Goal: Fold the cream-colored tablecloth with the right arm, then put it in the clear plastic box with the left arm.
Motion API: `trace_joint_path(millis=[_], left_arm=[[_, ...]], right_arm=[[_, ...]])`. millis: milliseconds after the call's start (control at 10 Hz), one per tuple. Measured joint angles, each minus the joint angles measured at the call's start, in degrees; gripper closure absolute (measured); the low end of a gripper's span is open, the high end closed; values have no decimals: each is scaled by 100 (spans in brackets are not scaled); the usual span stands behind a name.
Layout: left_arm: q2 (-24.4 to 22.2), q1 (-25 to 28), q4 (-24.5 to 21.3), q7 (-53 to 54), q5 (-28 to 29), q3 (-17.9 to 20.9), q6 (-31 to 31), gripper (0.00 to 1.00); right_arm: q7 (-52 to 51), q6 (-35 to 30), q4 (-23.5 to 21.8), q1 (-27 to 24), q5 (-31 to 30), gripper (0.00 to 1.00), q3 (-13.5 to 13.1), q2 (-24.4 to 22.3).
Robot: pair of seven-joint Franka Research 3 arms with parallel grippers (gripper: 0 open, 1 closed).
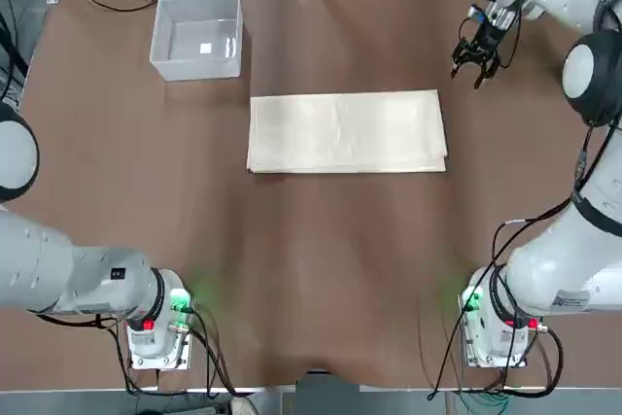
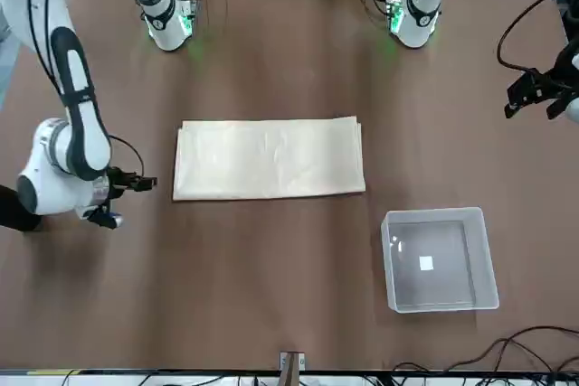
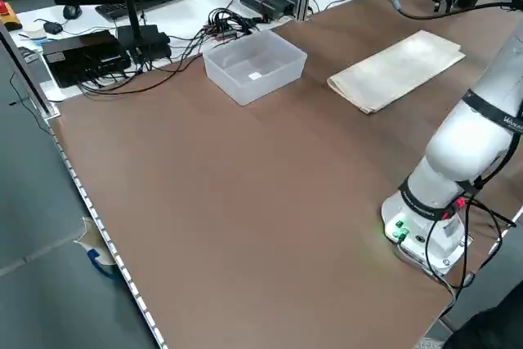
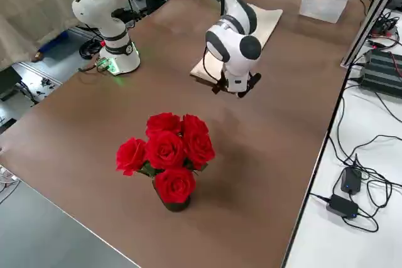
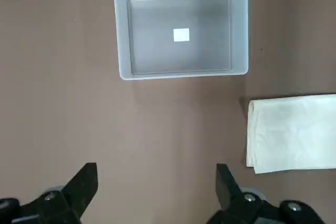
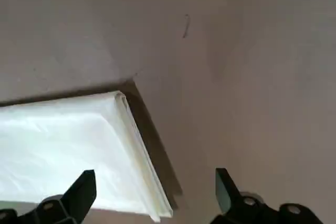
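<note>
Both arms have glossy white rounded link shells with grey round joint caps. Each base [image 1: 155, 337] carries green and red indicator lights. Thin black cables run along the right arm [image 1: 573, 240] to its small dark tool [image 1: 476, 70]. The left tool [image 5: 157, 195] has black wedge-shaped fingers.

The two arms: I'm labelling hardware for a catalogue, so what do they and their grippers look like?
Both the left arm and the right arm are glossy white with grey round joint caps, bases lit green and red, and thin black cables. The left gripper and the right gripper have black fingers.
</note>
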Motion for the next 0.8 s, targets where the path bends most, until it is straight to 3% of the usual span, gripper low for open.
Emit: trace_joint_path(millis=[200,800], left_arm=[[0,0,0,0,0,0,-1,1],[0,-1,0,-1,0,-2,-2,1]], right_arm=[[0,717,-553,49,89,2,99,79],[0,844,-1351,81,333,2,175,-396]])
